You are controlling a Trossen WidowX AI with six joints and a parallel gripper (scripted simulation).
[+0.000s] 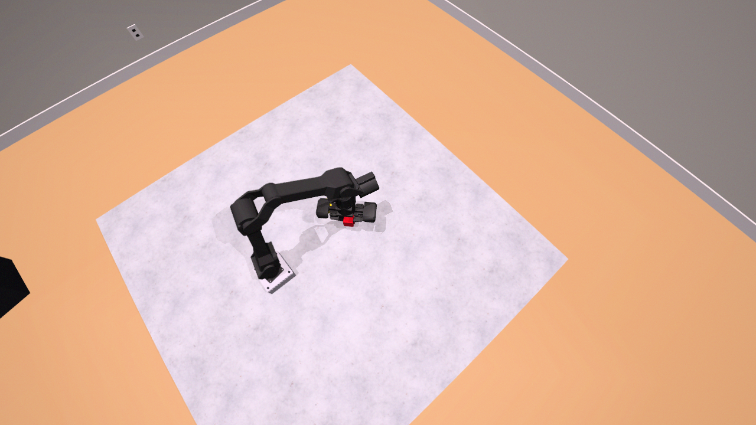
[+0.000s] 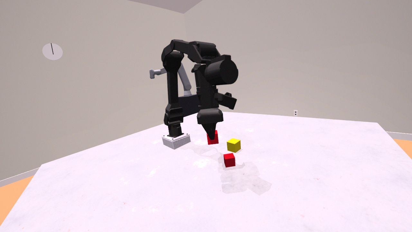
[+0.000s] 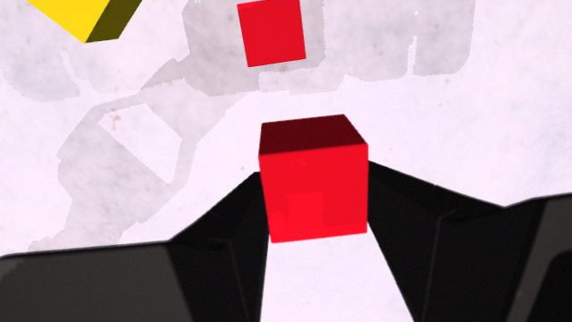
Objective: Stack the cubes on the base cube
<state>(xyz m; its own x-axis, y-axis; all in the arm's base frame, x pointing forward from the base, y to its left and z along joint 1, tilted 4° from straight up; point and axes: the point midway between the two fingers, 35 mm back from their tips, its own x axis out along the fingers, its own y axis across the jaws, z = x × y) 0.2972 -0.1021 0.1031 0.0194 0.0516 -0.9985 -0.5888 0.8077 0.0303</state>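
My gripper (image 1: 347,217) (image 2: 212,138) (image 3: 310,177) is shut on a red cube (image 1: 348,222) (image 2: 215,140) (image 3: 318,197). The held cube hangs above the table, a finger on each side of it in the wrist view. The other red cube (image 2: 229,160) (image 3: 273,35) stands on the table; I cannot make it out in the top view. The yellow base cube (image 2: 233,146) (image 3: 78,15) stands on the table behind that red cube in the exterior view. It is cut off at the top left of the wrist view, and mostly hidden by the arm in the top view. Nothing rests on it.
The white marbled table top (image 1: 370,327) (image 2: 115,196) carries the arm's base (image 1: 280,280) (image 2: 176,141). The arm and gripper cast shadows around the standing cubes. In the exterior view, a grey robot arm (image 2: 184,77) shows in the background behind my arm.
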